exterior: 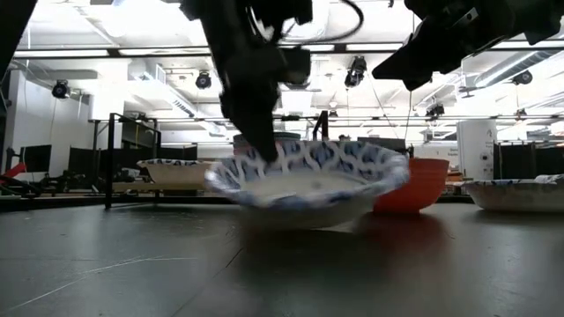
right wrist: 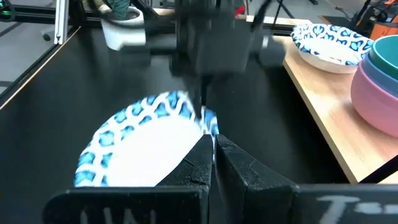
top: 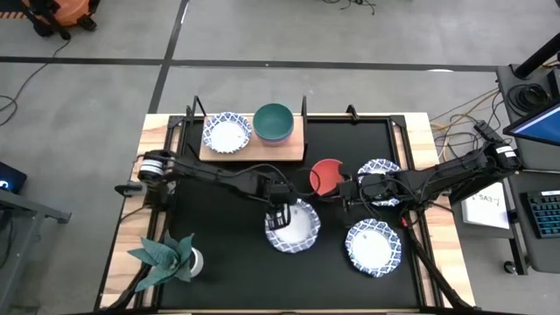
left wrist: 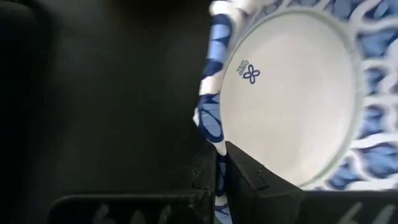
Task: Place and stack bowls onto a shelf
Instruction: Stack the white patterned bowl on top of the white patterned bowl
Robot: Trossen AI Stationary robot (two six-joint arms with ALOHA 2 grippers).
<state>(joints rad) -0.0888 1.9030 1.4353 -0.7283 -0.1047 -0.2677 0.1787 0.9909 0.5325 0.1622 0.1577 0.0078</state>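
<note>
The left gripper (top: pixel 278 214) is closed on the rim of a white bowl with blue pattern (top: pixel 297 229). The pinched part is hidden under its fingers (left wrist: pixel 249 177) from above, and in the low view the bowl is blurred, so I cannot tell if it touches the black mat (top: pixel 227 254). The right gripper (top: pixel 347 188) hovers just beside the red bowl (top: pixel 325 177) with fingers together and nothing between them, and the shelf (top: pixel 254 150) is beyond the left gripper, its stacked bowls (top: pixel 274 122) partly covering each other.
</note>
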